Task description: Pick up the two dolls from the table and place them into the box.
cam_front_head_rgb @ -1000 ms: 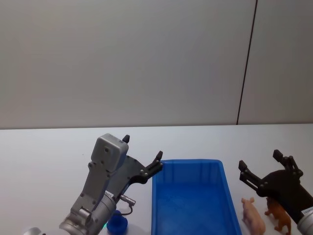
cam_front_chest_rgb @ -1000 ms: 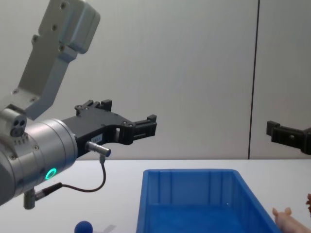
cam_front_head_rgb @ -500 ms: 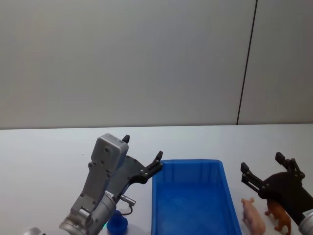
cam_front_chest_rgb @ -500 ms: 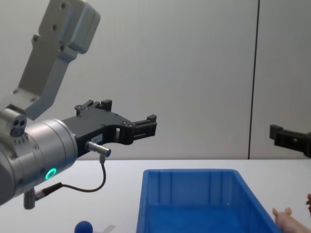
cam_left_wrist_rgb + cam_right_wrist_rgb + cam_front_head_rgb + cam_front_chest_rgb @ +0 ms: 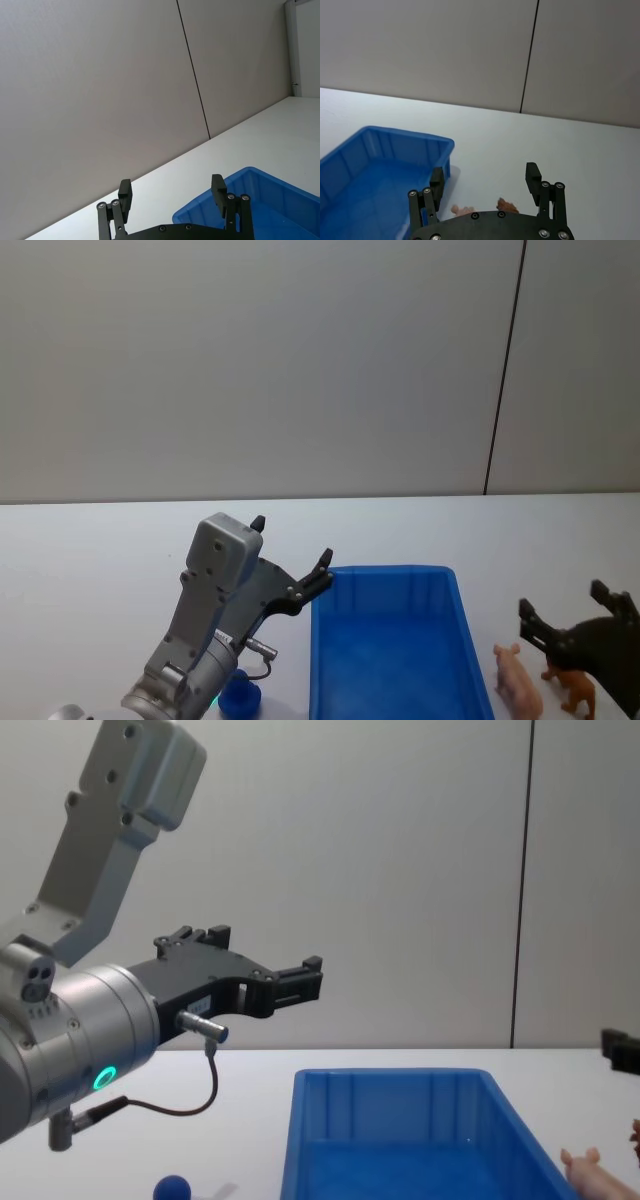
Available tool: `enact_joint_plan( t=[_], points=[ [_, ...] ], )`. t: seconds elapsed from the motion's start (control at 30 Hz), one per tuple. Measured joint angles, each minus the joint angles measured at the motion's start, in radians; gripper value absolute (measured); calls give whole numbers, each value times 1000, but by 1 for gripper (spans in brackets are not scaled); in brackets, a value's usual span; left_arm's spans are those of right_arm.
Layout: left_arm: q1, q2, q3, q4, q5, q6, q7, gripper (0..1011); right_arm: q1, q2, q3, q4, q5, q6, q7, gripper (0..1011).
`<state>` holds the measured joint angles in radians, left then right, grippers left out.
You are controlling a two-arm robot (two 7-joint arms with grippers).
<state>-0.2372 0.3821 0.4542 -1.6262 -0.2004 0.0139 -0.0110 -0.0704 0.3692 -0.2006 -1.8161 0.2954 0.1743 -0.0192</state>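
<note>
Presently, the pink doll (image 5: 518, 682) and the reddish-brown doll (image 5: 572, 681) are seen standing on the white table (image 5: 100, 540), outside the blue box (image 5: 385, 571).
The pink doll is placed just right of the box's right wall, at its near end, and the reddish-brown doll is set just beside it, farther right. The right gripper (image 5: 561, 599) is held close over the two dolls, its fingers spread wide and gripping nothing. The left gripper (image 5: 292, 542) is raised by the box's far left corner, with its fingers likewise spread wide and empty.
</note>
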Motion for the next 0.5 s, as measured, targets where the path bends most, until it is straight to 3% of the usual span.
enact_joint_plan(
  t=[0.5],
  points=[
    [0, 0, 0, 0, 0, 0, 0, 1001, -43, 39, 35, -1, 22, 74, -33, 1001]
  ],
)
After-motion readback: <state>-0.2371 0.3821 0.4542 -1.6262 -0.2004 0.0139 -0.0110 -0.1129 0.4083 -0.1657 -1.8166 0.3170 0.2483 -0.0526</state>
